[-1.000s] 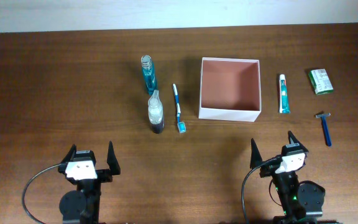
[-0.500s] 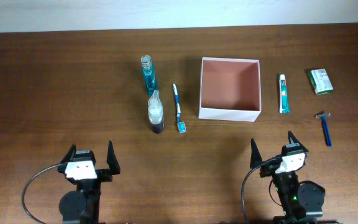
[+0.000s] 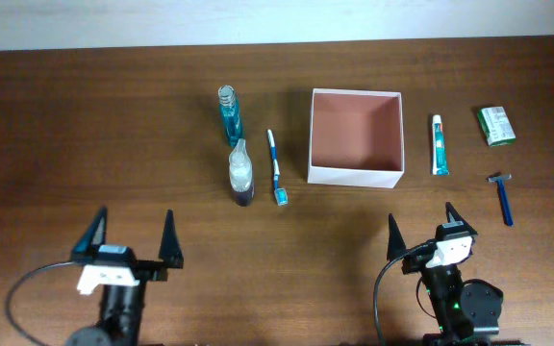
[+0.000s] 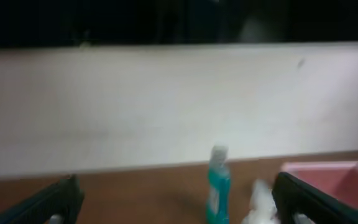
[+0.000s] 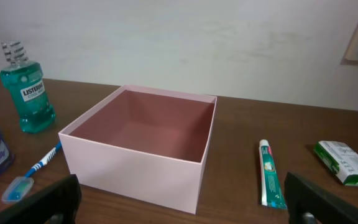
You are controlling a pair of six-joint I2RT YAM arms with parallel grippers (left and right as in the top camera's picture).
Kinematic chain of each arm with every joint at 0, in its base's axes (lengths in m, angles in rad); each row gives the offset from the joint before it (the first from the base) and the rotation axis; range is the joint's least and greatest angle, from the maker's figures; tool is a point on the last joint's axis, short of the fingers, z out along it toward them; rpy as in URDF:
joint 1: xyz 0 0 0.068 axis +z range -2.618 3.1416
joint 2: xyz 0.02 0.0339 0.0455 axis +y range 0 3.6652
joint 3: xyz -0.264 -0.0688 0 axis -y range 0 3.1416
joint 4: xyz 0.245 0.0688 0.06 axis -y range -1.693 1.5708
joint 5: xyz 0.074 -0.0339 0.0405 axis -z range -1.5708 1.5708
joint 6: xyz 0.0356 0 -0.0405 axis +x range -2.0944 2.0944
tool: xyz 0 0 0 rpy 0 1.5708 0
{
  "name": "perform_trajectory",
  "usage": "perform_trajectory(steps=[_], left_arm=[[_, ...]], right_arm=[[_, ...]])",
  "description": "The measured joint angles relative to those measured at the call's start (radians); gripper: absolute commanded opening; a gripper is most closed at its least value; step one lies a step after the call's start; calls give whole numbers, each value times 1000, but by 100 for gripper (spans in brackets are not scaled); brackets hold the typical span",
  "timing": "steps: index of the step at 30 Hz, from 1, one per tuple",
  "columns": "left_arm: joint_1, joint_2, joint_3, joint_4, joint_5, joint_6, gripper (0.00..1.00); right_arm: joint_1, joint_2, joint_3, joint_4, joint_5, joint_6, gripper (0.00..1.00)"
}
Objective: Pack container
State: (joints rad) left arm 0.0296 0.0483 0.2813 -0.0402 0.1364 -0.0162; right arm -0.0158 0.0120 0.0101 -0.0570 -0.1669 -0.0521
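Six toiletries (image 3: 229, 117) lie beside the empty container (image 3: 352, 176), none packed; left gripper (image 3: 135, 229) and right gripper (image 3: 420, 223) spread, holding nothing.

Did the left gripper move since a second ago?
Yes. The left gripper has risen and shifted slightly left in the overhead picture, away from the clear bottle.

I've got bare worktop (image 3: 85, 135) along the whole near strip and far left, so passing there is easy. The container (image 3: 352, 176) is open-topped, so straight-down entry is free. On its left the toothbrush (image 3: 276, 167) lies near, with the mouthwash bottle (image 3: 228, 115) and small clear bottle (image 3: 241, 173) standing just beyond, so lanes are tight. On its right the toothpaste (image 3: 439, 145) lies near the wall. The razor (image 3: 502, 197) and green packet (image 3: 495, 125) sit further out, with wider gaps.
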Motion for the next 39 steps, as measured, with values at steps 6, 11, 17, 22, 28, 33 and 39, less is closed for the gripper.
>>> perform_trajectory(steps=[6, 11, 17, 22, 28, 33, 39], left_arm=[[0, 211, 379, -159, 185, 24, 99], [0, 429, 591, -38, 456, 28, 99], [0, 678, 811, -57, 651, 37, 99], [-24, 975, 1148, -446, 661, 41, 99], [-140, 1256, 1493, -885, 592, 63, 100], [-275, 1409, 1616, -1016, 517, 78, 99], [-372, 1533, 1618, -1067, 451, 74, 99]], right_arm=[[0, 0, 0, 0, 0, 0, 99], [0, 0, 0, 0, 0, 0, 99], [0, 0, 0, 0, 0, 0, 99], [0, 0, 0, 0, 0, 0, 99], [0, 0, 0, 0, 0, 0, 99], [0, 0, 0, 0, 0, 0, 99], [0, 0, 0, 0, 0, 0, 99]])
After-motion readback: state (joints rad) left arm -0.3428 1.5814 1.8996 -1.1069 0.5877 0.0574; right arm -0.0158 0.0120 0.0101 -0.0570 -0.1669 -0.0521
